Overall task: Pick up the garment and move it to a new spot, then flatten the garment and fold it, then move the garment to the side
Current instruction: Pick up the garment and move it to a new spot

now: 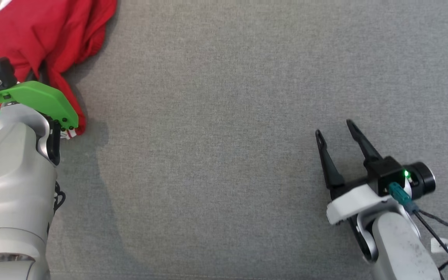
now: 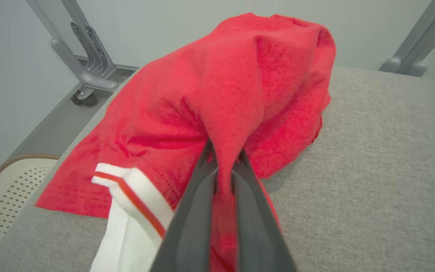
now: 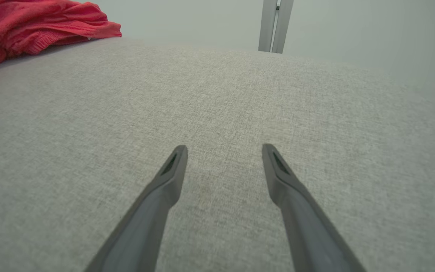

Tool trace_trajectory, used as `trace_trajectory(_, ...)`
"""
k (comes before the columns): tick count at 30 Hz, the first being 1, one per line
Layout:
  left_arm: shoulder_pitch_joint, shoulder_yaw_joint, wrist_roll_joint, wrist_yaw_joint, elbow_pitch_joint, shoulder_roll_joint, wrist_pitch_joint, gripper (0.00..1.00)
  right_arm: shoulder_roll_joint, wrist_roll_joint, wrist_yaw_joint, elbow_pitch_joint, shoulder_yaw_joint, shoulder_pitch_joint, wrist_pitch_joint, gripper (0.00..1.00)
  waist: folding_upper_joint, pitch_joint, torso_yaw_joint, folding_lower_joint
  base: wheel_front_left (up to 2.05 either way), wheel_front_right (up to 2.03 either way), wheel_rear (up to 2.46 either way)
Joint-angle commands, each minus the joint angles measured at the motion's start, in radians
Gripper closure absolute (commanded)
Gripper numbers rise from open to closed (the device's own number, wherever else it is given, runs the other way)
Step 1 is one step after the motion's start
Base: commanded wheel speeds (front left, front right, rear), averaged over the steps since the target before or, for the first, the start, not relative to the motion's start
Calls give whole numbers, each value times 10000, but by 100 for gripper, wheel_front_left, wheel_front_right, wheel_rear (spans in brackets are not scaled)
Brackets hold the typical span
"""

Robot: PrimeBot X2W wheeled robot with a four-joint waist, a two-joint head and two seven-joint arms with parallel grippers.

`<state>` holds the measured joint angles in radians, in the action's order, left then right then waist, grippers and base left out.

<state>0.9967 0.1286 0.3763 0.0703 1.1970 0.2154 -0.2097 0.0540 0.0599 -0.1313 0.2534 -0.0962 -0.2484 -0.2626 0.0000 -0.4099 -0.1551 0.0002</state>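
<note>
The garment (image 1: 49, 35) is red with a white, red-striped trim, bunched at the far left corner of the grey surface. In the left wrist view the garment (image 2: 217, 87) rises in a peak, and my left gripper (image 2: 223, 155) is shut on a fold of its red cloth. The head view has that arm's pale forearm and green wrist plate (image 1: 37, 101) lying over the garment's near edge, partly hiding the fingers. My right gripper (image 1: 335, 130) rests open over bare grey fabric at the lower right, nothing between its fingers (image 3: 176, 162). The garment (image 3: 32, 26) lies far off at that view's upper left.
A grey fabric surface (image 1: 224, 155) spans the whole head view. Beyond its far edge stand grey metal frame legs (image 2: 85, 64) and a post (image 3: 276, 24) against a pale wall. A perforated cream basket (image 2: 10, 189) sits off the left edge.
</note>
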Motion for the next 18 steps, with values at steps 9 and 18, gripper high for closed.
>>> trace_trajectory(9,289,337,-191,-100,-1329,35,0,100,-31,-657,10,150,8,1172,-34,0,0,2042,-108,-2,0,0,0)
trace_trajectory(18,-520,262,523,-360,-4729,-338,2742,100,-22,-1442,10,100,-238,1648,-34,0,0,3173,698,-2,0,0,0)
